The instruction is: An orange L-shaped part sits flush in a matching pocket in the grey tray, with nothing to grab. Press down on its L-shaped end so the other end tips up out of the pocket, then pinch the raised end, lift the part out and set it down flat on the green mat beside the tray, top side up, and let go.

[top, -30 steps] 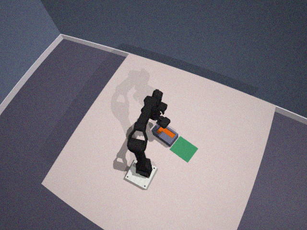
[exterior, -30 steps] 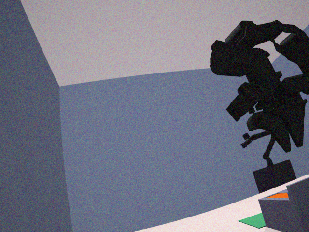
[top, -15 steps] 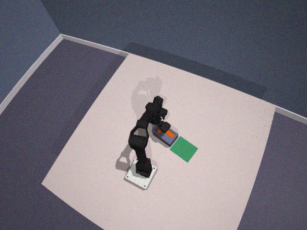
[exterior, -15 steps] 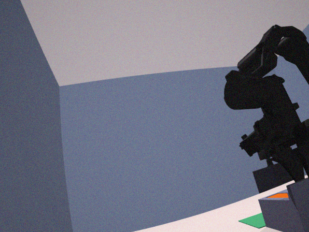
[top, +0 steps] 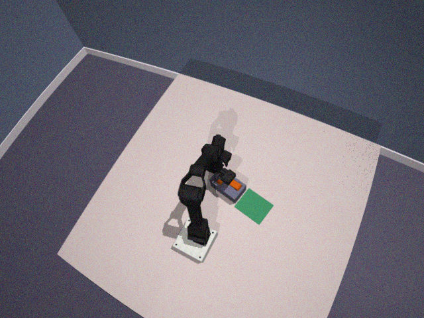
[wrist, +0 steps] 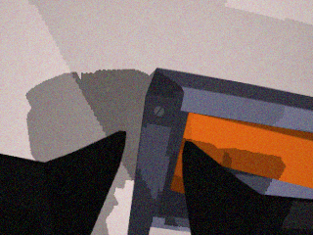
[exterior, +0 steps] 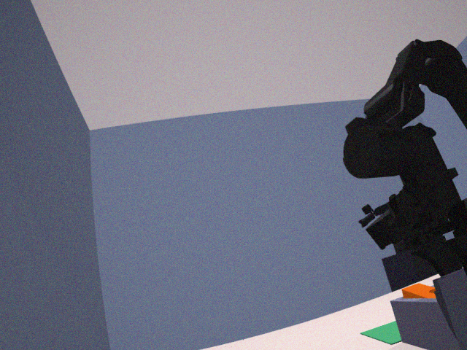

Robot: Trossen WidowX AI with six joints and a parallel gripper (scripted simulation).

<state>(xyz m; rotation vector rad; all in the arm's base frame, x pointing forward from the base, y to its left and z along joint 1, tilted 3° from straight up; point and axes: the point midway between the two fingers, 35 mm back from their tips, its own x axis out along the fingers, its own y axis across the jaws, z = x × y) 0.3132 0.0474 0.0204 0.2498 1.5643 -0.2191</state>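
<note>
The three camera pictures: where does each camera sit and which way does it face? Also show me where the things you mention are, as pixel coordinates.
Top: high overhead, looking down; whole arm (top: 191, 195) (exterior: 426, 150) and base plate (top: 202, 254).
Exterior: low at one side, facing a wall; arm partly cropped.
Wrist: on the arm, looking down past the pincer's (wrist: 154, 137) two fingers.
Top and exterior share the green mat (top: 254, 206) (exterior: 382, 333).
</note>
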